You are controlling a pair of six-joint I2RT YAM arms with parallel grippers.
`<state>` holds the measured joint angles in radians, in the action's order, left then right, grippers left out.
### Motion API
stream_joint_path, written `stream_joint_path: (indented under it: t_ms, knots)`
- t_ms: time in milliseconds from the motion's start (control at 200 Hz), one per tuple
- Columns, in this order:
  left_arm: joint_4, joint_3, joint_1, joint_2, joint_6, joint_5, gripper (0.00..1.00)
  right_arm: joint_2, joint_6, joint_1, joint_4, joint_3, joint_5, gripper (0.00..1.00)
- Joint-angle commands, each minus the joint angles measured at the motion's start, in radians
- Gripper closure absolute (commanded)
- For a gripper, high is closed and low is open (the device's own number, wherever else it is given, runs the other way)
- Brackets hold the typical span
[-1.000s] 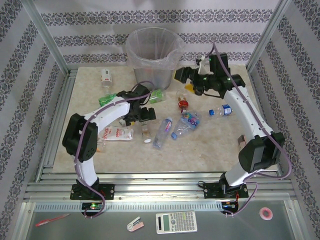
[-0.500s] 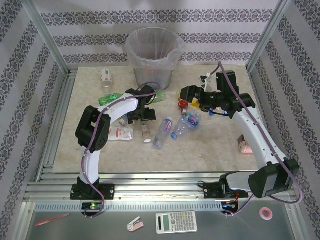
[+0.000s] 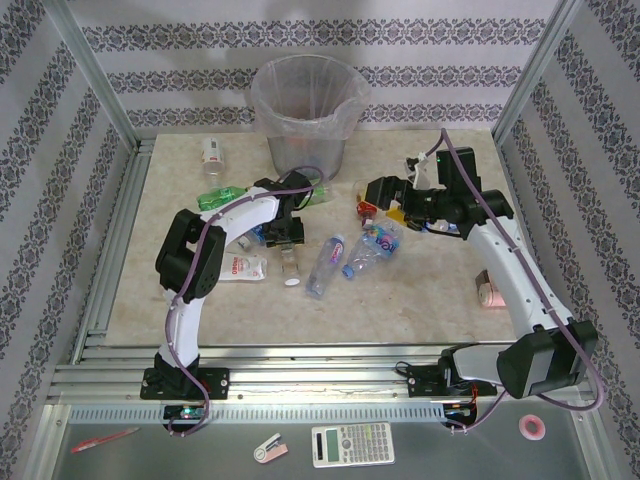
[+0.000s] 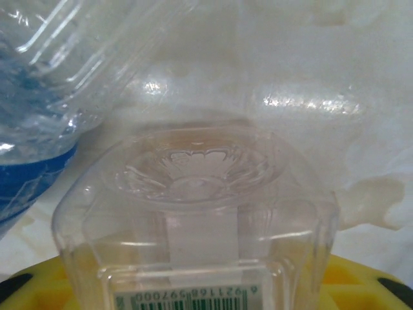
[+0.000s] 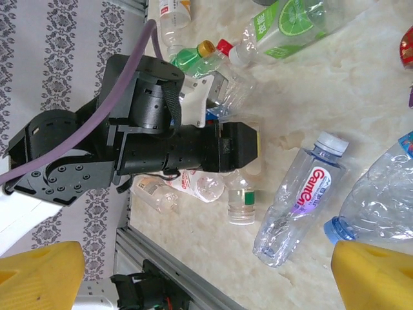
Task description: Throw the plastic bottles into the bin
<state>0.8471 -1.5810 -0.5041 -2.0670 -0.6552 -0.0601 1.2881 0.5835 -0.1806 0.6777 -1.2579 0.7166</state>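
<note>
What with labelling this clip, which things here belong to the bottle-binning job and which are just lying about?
Job:
clear plastic bottles
green plastic bottles
grey bin with a clear liner

Lying about:
calculator
red pen
pink tape roll

The left arm [image 3: 215, 222] folds at the elbow near the table's left edge and reaches toward the middle. The left gripper [image 3: 286, 236] tilts down with its yellow fingers [image 4: 358, 279] fairly close together; whether they are clamped is unclear. The right arm [image 3: 515, 270] stretches in from the right edge, and the right gripper [image 3: 377, 190] is spread wide.
</note>
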Motion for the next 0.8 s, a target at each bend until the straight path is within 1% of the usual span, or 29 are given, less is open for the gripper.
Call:
stream_joint_path:
  t_ms: [0, 90, 265, 485, 624, 719, 794]
  knots:
    - [-0.041, 0.008, 0.001, 0.104, 0.007, -0.038, 0.60, -0.026, -0.027, 0.018, 0.010, 0.019, 0.006, 0.02]
    - [-0.079, 0.017, 0.001, 0.173, 0.012, -0.070, 0.62, -0.020, -0.027, 0.029, 0.008, 0.030, 0.016, 0.02]
    - [-0.139, 0.026, 0.032, 0.325, -0.040, -0.108, 0.63, -0.004, -0.039, 0.035, 0.008, 0.034, 0.025, 0.02]
    - [-0.328, 0.051, 0.105, 0.461, -0.177, -0.237, 0.64, 0.019, -0.046, 0.043, 0.006, 0.021, 0.037, 0.02]
    - [-0.421, 0.064, 0.146, 0.503, -0.262, -0.275, 0.66, 0.027, -0.049, 0.046, 0.005, 0.015, 0.050, 0.02]
    - [-0.445, 0.055, 0.168, 0.508, -0.285, -0.277, 0.66, 0.026, -0.043, 0.047, -0.015, 0.014, 0.082, 0.02]
    - [-0.430, 0.027, 0.177, 0.497, -0.277, -0.272, 0.66, 0.027, -0.050, 0.049, -0.009, 0.004, 0.083, 0.02]
